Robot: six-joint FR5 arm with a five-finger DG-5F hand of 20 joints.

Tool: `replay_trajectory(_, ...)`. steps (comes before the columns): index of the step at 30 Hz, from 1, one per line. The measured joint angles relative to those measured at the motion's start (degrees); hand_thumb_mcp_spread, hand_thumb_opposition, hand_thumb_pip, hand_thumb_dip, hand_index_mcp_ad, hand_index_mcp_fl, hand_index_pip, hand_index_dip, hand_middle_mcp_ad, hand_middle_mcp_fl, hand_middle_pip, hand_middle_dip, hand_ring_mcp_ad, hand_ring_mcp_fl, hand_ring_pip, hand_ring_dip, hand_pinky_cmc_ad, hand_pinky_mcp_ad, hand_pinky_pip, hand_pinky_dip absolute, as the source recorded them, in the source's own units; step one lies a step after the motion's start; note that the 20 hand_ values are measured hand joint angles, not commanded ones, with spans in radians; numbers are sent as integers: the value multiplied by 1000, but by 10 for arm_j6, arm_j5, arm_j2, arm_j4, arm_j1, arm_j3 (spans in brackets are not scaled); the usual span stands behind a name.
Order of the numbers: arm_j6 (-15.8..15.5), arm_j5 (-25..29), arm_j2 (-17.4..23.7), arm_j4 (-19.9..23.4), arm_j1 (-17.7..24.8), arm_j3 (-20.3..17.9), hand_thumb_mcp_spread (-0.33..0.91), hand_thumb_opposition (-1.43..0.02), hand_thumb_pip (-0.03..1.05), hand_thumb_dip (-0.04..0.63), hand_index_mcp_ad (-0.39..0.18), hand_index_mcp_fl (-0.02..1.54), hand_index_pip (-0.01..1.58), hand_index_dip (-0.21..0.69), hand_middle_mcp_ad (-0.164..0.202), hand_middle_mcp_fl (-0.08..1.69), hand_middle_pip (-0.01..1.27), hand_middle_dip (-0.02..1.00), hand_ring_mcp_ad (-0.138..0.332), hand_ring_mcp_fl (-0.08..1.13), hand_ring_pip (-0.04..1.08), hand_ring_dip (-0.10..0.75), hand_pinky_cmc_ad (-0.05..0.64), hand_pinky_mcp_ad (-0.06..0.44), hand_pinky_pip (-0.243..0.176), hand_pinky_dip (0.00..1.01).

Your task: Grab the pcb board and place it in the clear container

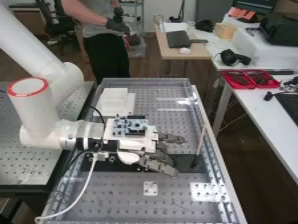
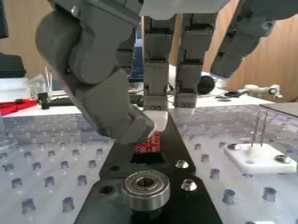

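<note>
A pegboard-style bench [image 1: 120, 195] fills the floor in front of us, w/ a white robot arm [image 1: 56, 80] reaching across from its side. A pale box [image 1: 114, 96] sits toward the far end, poss. the container, tho it's hard to be sure. Nearer, under the hand, runs a long black base [image 2: 186, 200]. The job looks approx. at the grab stage: the placing is all left to do. The dark grey hand [image 1: 159, 165] hangs over the base, fingers bent down, one fingertip meeting the thumb's tip, w/ no clear grip on anything. A blue board [image 1: 130, 125] rides atop the wrist, prob. rig kit. Smallest, the red board [image 2: 148, 145], prob. the pcb wanted, is at the base, v. near the thumb's tip; contact unclear.
</note>
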Motion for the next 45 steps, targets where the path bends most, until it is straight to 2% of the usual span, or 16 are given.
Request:
replay_trajectory(20,-2,0,-16,2,-1,11,559,-991,747,442,-136,220,101,16,-2,440,892,848,47,475,260,606,361,216,56,190)
replay_trajectory(22,-2,0,-16,1,-1,11,562,-991,747,447,-136,258,101,16,-2,450,892,848,44,475,260,606,361,216,56,190)
replay_trajectory(29,0,0,-12,1,0,7,562,-991,750,442,-154,257,101,16,-2,456,894,848,44,490,260,607,363,216,58,190)
replay_trajectory(45,3,7,-13,3,4,5,559,-991,756,442,-154,253,103,7,-2,476,895,862,37,494,283,618,363,215,58,190)
